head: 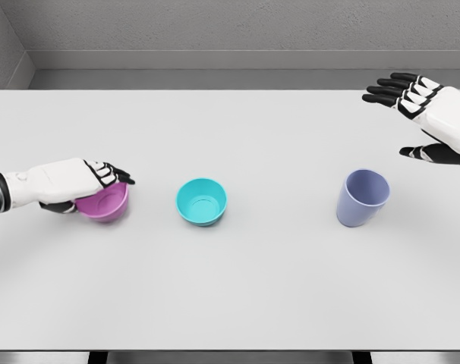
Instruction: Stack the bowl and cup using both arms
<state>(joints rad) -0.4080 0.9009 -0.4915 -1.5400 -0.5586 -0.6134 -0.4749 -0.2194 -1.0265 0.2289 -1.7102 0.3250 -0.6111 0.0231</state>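
The near strip of the table (230, 318) is bare from corner to corner, so there is room along the front edge for either arm to swing.

Across the middle, three things stand in a row, well apart. Toward the left edge is the pink bowl (105, 203), with the left hand (82, 184) over it, fingers curled over the rim and thumb under the near side. It looks clamped on the bowl, though how firm the hold is cannot be told. A pinch on a thin rim may let the bowl tip or slip as it lifts.

The teal bowl (202, 201) sits upright near the table's centre. If the pink bowl travels low, it could knock the teal one sideways. A misaligned drop would leave it perched crooked.

The cup (362, 197) stands upright toward the right, untouched and clear on all sides.

Further back, near the right edge, the right hand (420, 117) hovers with fingers spread and thumb apart, holding nothing. A careless sideways approach could topple the cup. The far edge lies clear.
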